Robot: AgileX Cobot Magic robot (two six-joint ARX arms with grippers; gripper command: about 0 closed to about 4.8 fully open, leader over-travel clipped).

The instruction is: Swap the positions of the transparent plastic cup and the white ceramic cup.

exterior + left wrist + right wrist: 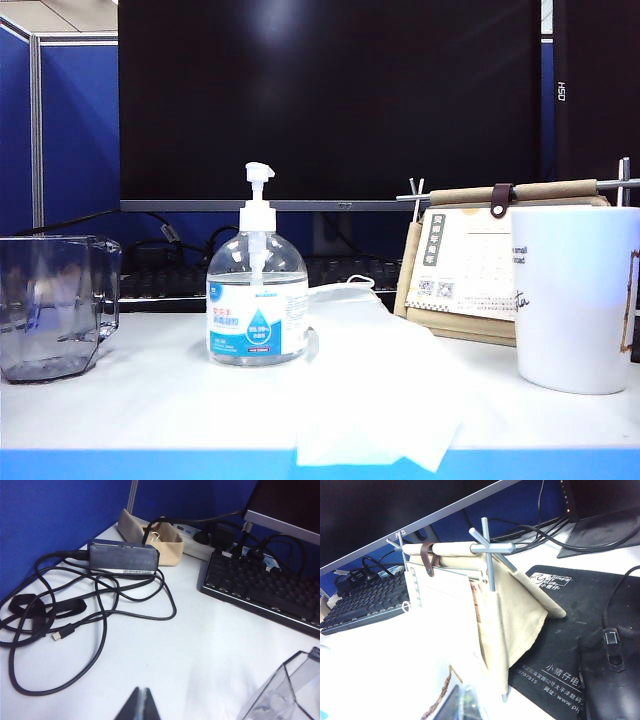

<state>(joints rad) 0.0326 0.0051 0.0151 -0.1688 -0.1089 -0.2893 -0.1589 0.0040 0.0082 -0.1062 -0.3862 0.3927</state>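
The transparent plastic cup [50, 305], grey-blue and faceted with a side handle, stands at the table's far left. The white ceramic cup [575, 300] stands at the far right. Neither gripper shows in the exterior view. In the left wrist view my left gripper [142, 702] is shut and empty above bare table, with a corner of the transparent plastic cup [285, 695] beside it. In the right wrist view my right gripper [465, 706] is blurred, its fingers together and nothing seen in them. It sits close to the washed-out wall of the white ceramic cup [385, 680] with its brown line.
A clear pump bottle [257, 300] stands between the cups, with a white tissue and mask [380, 390] in front. A cloth calendar stand [480, 270] leans behind the white cup. Keyboard [265, 590], power adapter [122, 557] with loose cables, mouse pad [570, 630] and mouse [615, 680] lie around.
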